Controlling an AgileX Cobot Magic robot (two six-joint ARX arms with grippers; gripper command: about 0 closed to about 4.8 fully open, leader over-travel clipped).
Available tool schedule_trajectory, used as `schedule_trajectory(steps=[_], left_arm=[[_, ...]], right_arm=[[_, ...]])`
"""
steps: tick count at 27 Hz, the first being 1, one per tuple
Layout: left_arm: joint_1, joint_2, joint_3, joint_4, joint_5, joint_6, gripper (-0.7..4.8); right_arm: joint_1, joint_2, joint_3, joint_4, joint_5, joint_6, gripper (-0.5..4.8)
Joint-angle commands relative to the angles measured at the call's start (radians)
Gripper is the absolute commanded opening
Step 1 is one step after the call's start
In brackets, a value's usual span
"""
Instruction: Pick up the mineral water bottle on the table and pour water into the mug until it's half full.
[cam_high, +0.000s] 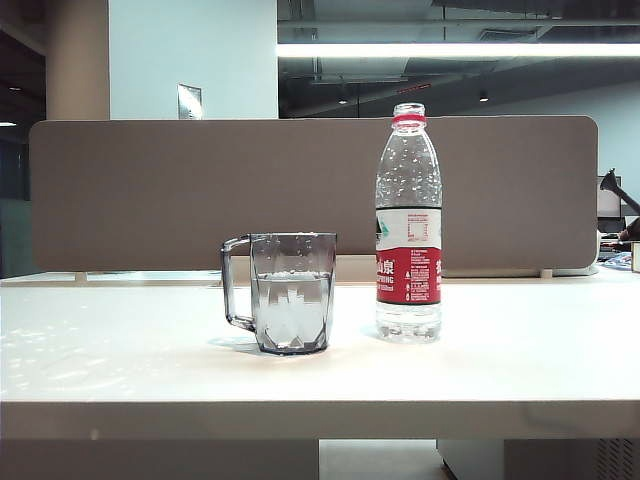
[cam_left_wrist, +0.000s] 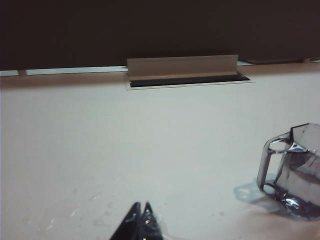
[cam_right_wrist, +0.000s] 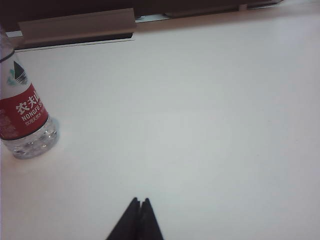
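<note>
The left gripper (cam_left_wrist: 140, 216), jaws pressed together and empty, hangs over bare table (cam_left_wrist: 125, 150), with the mug (cam_left_wrist: 292, 172) near it, cut off by the frame edge. The right gripper (cam_right_wrist: 139, 212) is likewise closed on nothing; the mineral water bottle (cam_right_wrist: 22, 117) stands well apart, its top out of frame. In the exterior view neither arm shows: mug (cam_high: 290, 292) at centre holds water (cam_high: 291, 305), bottle (cam_high: 408, 225) upright just right of it, apart.

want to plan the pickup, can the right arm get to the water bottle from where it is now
Probably yes. In the right wrist view the right gripper, fingers shut, hangs over bare table, and nothing lies between it and the upright mineral water bottle. The mug stands apart on the bottle's other side.
</note>
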Motion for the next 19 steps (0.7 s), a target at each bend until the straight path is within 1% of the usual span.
schedule_trajectory(steps=[1,4,5,6,7,10,12,14,16,17,19], left_arm=[[0.014,-0.052,-0.05,-0.01,0.001,-0.022,-0.01],[0.039,-0.103,-0.096,-0.011,-0.003,-0.084,-0.01],[0.049,-0.118,-0.095,-0.047,-0.004,-0.097,-0.01],[0.069,-0.153,-0.095,-0.117,-0.009,-0.123,-0.01],[0.088,-0.19,-0.095,-0.172,-0.025,-0.127,-0.01],[0.117,-0.251,-0.095,-0.249,-0.024,-0.134,-0.01],[0.132,-0.248,-0.095,-0.276,-0.024,-0.134,-0.01],[0.14,-0.248,-0.095,-0.276,-0.03,-0.131,-0.01],[0.143,-0.248,-0.095,-0.28,-0.058,-0.129,-0.01],[0.143,-0.248,-0.095,-0.283,-0.088,-0.13,-0.01],[0.143,-0.248,-0.095,-0.282,-0.101,-0.131,-0.01]], right_arm=[[0.001,-0.001,-0.007,0.011,0.002,0.0,-0.01],[0.001,-0.001,-0.007,0.011,0.002,0.0,-0.01],[0.001,-0.001,-0.007,0.011,0.002,0.0,-0.01],[0.001,-0.001,-0.007,0.011,0.002,0.0,-0.01],[0.002,-0.001,-0.007,0.011,0.002,0.0,-0.01],[0.001,-0.001,-0.007,0.011,0.002,0.0,-0.01],[0.001,-0.001,-0.007,0.011,0.002,0.0,-0.01],[0.002,0.0,-0.007,0.011,0.002,0.0,-0.01],[0.001,-0.001,-0.007,0.011,0.002,0.0,-0.01],[0.001,-0.001,-0.007,0.011,0.002,0.0,-0.01],[0.001,-0.001,-0.007,0.011,0.002,0.0,-0.01]])
